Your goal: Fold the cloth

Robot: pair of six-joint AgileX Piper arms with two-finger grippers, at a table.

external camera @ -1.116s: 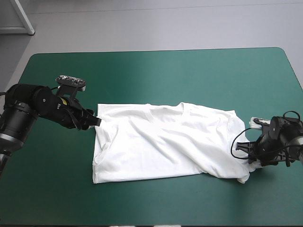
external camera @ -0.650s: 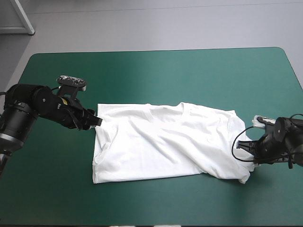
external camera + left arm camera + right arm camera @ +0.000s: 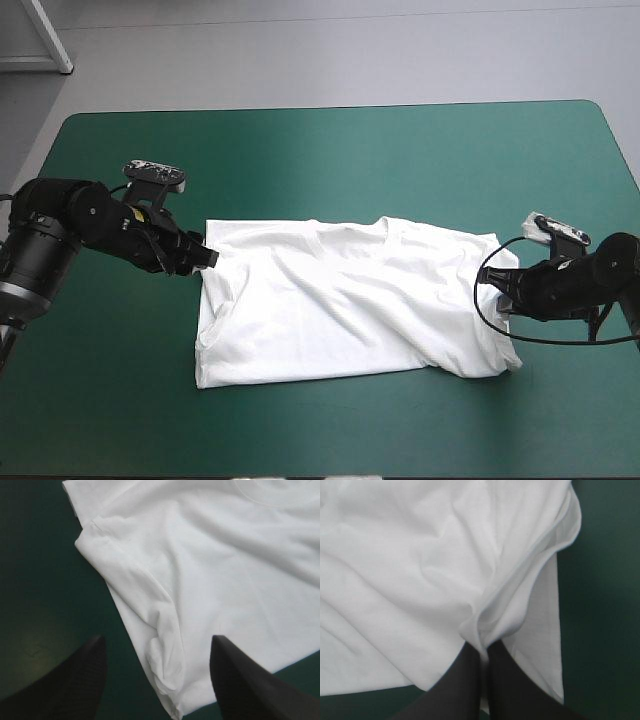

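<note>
From above, the T-shirt (image 3: 345, 300) lies spread flat in the middle of the bench (image 3: 330, 150). The left arm (image 3: 100, 225) reaches its far left corner, and the right arm (image 3: 575, 285) is at its right edge.

At the left wrist, the left jaws are spread, their black fingers (image 3: 65, 685) wide apart on either side of the rolled sleeve edge (image 3: 165, 665), gripping nothing. They should slide forward until the whole roll sits between them, then close on every layer.

At the right wrist, the right jaws are all but pressed together, pinching a raised fold of T-shirt (image 3: 485, 630) just above the fingers (image 3: 465, 680). That bite looks thin, so a sharp pull could lose it. I would hold the right side steady until the left has hold, then raise both ends evenly, keeping the fabric taut.
</note>
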